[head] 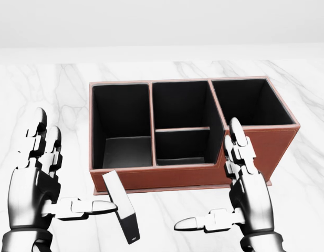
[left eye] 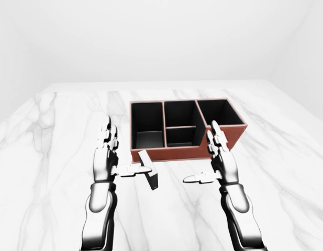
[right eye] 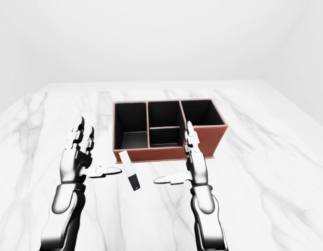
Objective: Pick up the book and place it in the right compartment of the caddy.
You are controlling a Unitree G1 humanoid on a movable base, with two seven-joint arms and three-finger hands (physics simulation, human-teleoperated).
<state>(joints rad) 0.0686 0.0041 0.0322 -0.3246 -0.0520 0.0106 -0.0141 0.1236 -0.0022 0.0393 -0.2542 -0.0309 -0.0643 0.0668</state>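
Note:
A small dark book [head: 121, 206] stands tilted on the marble, just below the lower left corner of the brown caddy [head: 167, 178]. The caddy's right compartment [head: 251, 102] is black inside, and I see nothing in it. My left hand [head: 56, 178] is open to the left of the book, its thumb tip reaching the book's left face. To the right of the book my right hand [head: 225, 199] is open, with its thumb pointing left. Its fingers stand before the caddy's near wall. Neither hand holds anything.
The caddy also has a tall left compartment [head: 122, 118] and a middle one split in two [head: 181, 126]. White marble tabletop [left eye: 51, 136] spreads wide on all sides. A pale wall lies beyond the table's top edge.

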